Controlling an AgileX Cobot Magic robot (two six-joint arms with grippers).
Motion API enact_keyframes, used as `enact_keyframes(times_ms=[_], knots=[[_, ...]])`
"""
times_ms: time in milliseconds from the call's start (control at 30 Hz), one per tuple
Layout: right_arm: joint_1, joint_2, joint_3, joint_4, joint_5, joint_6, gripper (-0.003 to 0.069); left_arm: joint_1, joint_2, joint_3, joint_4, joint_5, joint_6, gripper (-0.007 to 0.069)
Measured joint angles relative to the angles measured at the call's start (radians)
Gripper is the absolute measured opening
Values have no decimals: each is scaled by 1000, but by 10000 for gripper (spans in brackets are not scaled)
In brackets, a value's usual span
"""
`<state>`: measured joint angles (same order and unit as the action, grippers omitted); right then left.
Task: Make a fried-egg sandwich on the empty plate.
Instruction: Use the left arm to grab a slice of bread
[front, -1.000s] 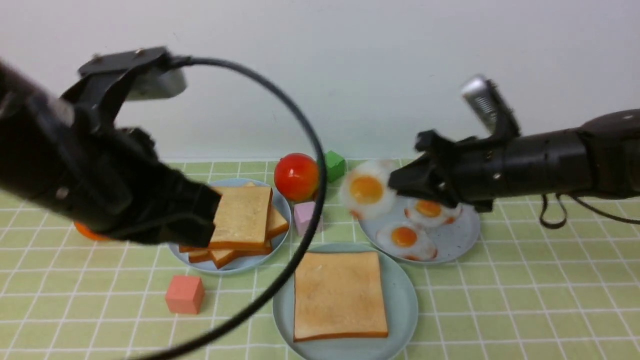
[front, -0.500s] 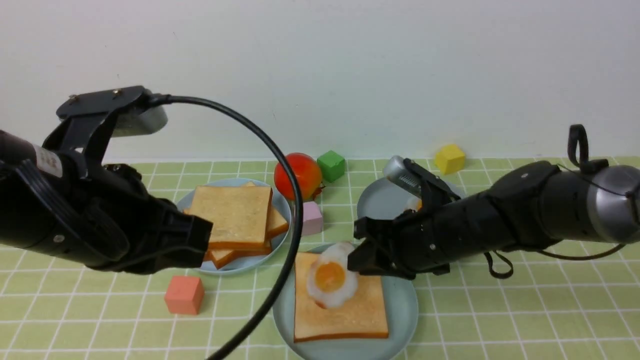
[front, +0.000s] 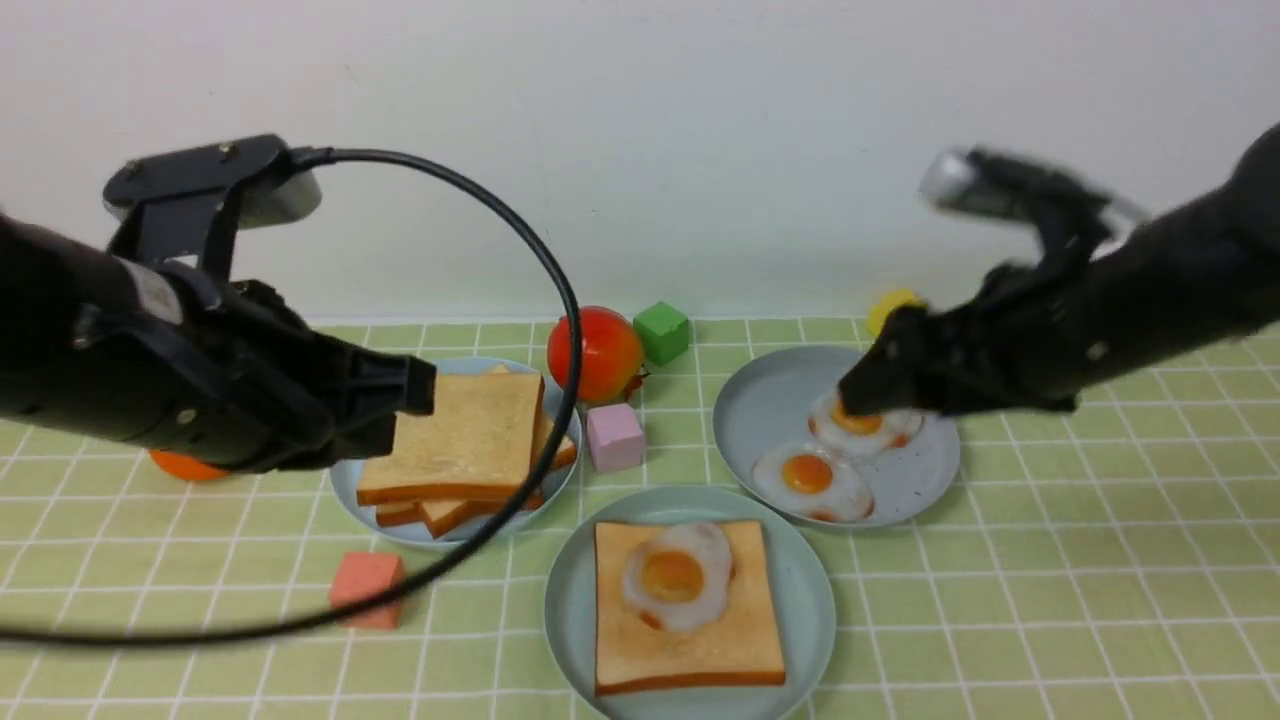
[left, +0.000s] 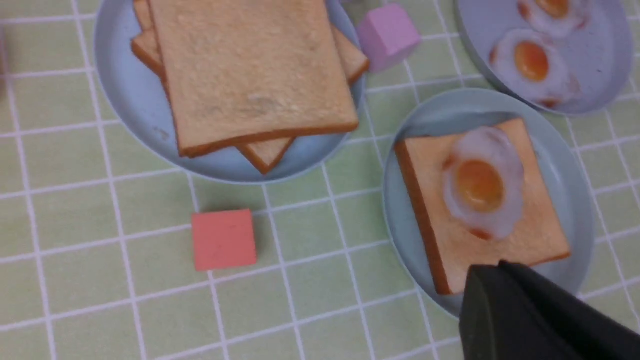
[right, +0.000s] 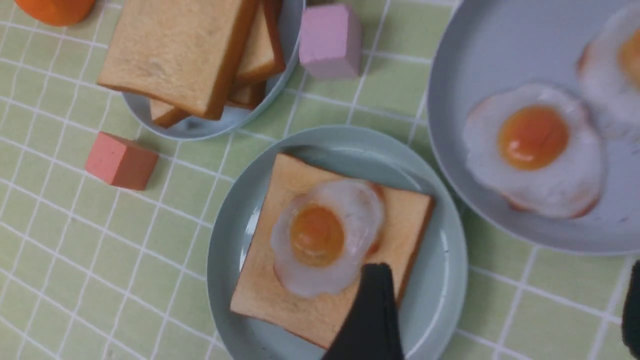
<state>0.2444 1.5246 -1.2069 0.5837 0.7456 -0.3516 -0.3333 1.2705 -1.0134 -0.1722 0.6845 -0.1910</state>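
Placement of the fried egg (front: 675, 585) is reading as done. A second ago it was hanging from the right claw (front: 870, 385) up by the egg plate (front: 745, 420); now it is lying yolk-up on the bottom toast slice (front: 700, 650), with nothing touching it. The right claw is standing wide open and empty, pulled back and hovering, blurred, over the egg plate, where two spare eggs (front: 808, 478) are remaining.

Toast and egg are sitting on the aqua-green plate (front: 565, 610), nearest the robot. The fried-egg sandwich (right: 320, 240) is therefore standing at two layers — by my reading only the top slice is lacking.

The left claw (front: 405, 400) is pressed shut on nothing, hanging at the left edge of the toast pile (front: 460, 440). The pile's top slice is lying askew and well exposed.

Around:
- The lilac cube (front: 615, 437) is sitting between the two far plates, with the tomato (front: 605, 355) and green cube (front: 662, 332) behind it.
- The salmon cube (front: 367, 585) is lying just in front of the toast pile.
- The yellow cube (front: 890, 305) is half hidden behind the right arm.

The left arm's black cable (front: 570, 330) is looping across the toast pile and down over the surface (front: 1050, 600) by the salmon cube. It is looking like a possible snag for carrying a slice across.
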Motion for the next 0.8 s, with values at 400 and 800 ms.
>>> enact_keyframes(times_ms=[400,800], knots=[[390,-363,140,-339,-53,63,538,374,403,-157,-446,72,265,49],[443,-364,150,-318,-17,62,290,383,678,-337,-493,56,449,330]])
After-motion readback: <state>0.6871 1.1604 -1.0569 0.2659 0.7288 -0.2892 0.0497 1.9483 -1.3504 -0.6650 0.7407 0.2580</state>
